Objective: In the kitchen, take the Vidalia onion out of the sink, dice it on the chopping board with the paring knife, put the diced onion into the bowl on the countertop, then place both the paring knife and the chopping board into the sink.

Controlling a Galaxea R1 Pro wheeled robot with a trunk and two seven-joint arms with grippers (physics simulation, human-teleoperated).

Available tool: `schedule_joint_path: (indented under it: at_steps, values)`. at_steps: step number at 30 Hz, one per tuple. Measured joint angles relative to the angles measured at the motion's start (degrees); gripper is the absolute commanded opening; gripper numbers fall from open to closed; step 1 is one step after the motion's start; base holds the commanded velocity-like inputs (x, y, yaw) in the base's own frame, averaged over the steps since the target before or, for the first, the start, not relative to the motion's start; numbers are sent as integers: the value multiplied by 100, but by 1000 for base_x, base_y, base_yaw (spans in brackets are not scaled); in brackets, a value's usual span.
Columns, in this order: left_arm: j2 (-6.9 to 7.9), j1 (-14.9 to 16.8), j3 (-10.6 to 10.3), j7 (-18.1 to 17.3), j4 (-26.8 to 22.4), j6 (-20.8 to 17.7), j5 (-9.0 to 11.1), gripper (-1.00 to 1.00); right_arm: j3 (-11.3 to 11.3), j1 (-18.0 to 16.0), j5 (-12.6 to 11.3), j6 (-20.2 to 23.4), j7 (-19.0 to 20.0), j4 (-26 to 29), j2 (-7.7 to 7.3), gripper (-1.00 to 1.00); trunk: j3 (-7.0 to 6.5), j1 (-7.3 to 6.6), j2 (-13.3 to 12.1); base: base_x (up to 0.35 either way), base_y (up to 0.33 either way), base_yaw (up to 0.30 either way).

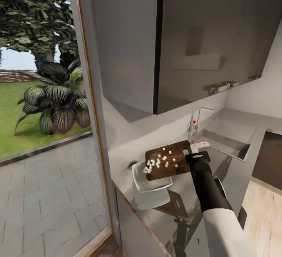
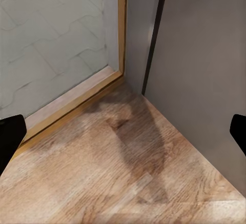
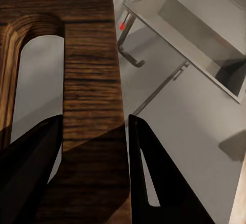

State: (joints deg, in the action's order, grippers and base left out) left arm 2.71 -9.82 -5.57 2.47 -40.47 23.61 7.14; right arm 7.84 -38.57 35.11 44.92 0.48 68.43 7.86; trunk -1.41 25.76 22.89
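Observation:
My right gripper (image 1: pixel 194 156) is shut on the handle end of the brown chopping board (image 1: pixel 168 161), holding it above the grey countertop (image 1: pixel 184 198). Several white pieces of diced onion (image 1: pixel 158 162) lie on the board, most toward its lower edge over the white bowl (image 1: pixel 150 184). In the right wrist view the dark fingers (image 3: pixel 154 178) clamp the board (image 3: pixel 89 80) beside its oblong slot (image 3: pixel 36 80). The steel sink (image 1: pixel 223 141) and the red-dotted tap (image 1: pixel 194 125) lie beyond. My left gripper (image 2: pixel 124 131) hangs open over the wooden floor. The paring knife is out of view.
Grey wall cabinets (image 1: pixel 188 41) hang low over the counter. A wood-framed glass door (image 1: pixel 84 92) stands at the counter's left end, with paving and plants outside. Grey cabinet fronts (image 1: pixel 137 225) run below the worktop. Wooden floor (image 2: pixel 128 172) lies under the left arm.

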Motion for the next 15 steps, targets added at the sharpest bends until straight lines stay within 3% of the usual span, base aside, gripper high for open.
schedule_joint_path:
  at_steps: [15]
  values:
    - [-3, 0, 0, 0, 0, 0, 0, 100, 0, 0, 7, 0, -4, 0, -8, -100, 0, 0, 0, 0, 0, 0]
